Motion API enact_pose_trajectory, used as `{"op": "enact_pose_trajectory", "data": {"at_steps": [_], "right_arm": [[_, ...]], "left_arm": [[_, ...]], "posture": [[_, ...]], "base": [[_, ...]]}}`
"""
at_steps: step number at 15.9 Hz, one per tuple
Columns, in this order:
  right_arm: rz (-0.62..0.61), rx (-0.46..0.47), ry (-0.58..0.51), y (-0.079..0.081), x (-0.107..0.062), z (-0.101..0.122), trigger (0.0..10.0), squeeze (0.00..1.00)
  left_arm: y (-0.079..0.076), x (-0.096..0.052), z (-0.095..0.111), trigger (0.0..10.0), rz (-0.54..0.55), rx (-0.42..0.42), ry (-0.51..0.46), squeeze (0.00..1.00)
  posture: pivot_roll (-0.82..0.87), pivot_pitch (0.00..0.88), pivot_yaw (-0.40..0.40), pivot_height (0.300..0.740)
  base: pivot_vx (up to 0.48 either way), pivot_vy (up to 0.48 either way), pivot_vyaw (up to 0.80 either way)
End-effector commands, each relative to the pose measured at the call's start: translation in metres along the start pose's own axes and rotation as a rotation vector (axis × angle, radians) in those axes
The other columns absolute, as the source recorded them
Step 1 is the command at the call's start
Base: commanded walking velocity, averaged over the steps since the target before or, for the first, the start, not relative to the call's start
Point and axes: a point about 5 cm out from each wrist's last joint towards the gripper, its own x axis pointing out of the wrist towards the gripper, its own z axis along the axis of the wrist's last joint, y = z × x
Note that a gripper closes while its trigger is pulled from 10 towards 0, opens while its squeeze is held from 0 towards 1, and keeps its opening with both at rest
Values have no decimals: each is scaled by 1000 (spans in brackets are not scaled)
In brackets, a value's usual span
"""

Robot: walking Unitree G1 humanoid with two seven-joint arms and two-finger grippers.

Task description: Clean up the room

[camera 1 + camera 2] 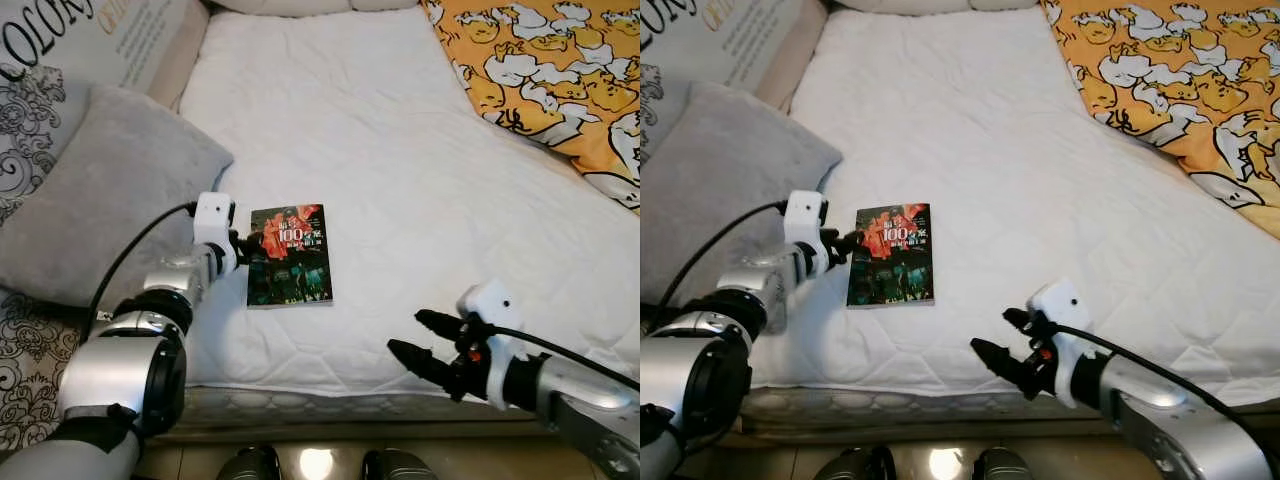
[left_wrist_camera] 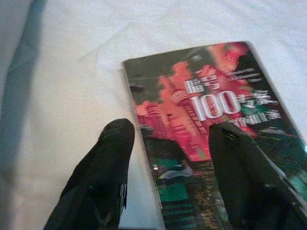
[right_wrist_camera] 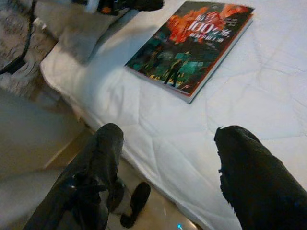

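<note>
Bed with a white quilted cover takes up most of the scene, running from the near edge to the far end. A yellow blanket printed with cartoon figures lies bunched along its far right side. At the left a grey pillow leans half onto the mattress, with a patterned cushion behind it.

The book, a paperback with a dark cover and a red and orange picture, lies flat on the cover near the left side of the bed, close to the near edge and just right of the pillow.

The left gripper is at the book's left edge, its jaws apart: in the left wrist view one finger hangs over the cover and the other over the sheet just outside the edge, so the jaws straddle the book's long side. Whether either finger touches it I cannot tell. The right gripper hovers over the near edge of the bed, well to the right of the book, jaws likewise apart and holding nothing.

The likely step is picking the book up to clear the bed. The risk is that a flat, thin book on a soft mattress gives the lower finger nothing to get under; the jaws may pinch only the cover or gather the sheet, or push the book away instead of catching it.
</note>
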Motion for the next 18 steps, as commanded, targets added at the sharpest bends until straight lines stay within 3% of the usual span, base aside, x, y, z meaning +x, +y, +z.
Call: {"op": "enact_pose_trajectory", "data": {"at_steps": [1,2,4,6,8,9,11,13,17,18], "right_arm": [[-84,35,-10,-8,15,-3,10000,0],[-84,35,-10,-8,15,-3,10000,0],[-197,60,7,-15,31,-14,10000,0],[-233,103,-23,-16,36,-17,10000,0],[-274,117,-47,-17,40,-17,10000,0],[-306,131,-81,-18,45,-15,10000,0],[-341,123,-114,-19,52,-11,10000,0],[-357,132,-127,-21,58,-9,10000,0],[-383,144,-128,-23,67,-12,10000,0],[-385,140,-126,-23,69,-12,10000,0]], "left_arm": [[-6,0,9,10000,-102,36,-36,1000],[-6,0,9,10000,-102,36,-36,1000],[-24,2,14,10000,-204,21,-134,1000],[-36,-4,15,10000,-213,-9,-222,1000],[-48,-20,7,10000,-210,-24,-261,1000],[-56,-38,-6,10000,-190,7,-260,1000],[-54,-61,-20,10000,-121,22,-251,1000],[-41,-80,-30,10000,-10,25,-231,1000],[-22,-106,-44,10000,144,18,-179,1000],[-22,-108,-47,10000,135,22,-158,1000]], "posture": [[-247,49,47,740],[-247,49,47,740],[-185,0,61,740],[-154,0,56,740],[-136,0,63,740],[-135,0,69,740],[-121,0,61,740],[-75,0,21,740],[-54,0,10,740],[-55,0,13,740]], "base": [[0,0,0],[0,0,0],[0,0,0],[0,0,0],[0,0,0],[0,0,0],[0,-366,0],[0,-437,0],[0,-448,0],[0,-480,0]]}}
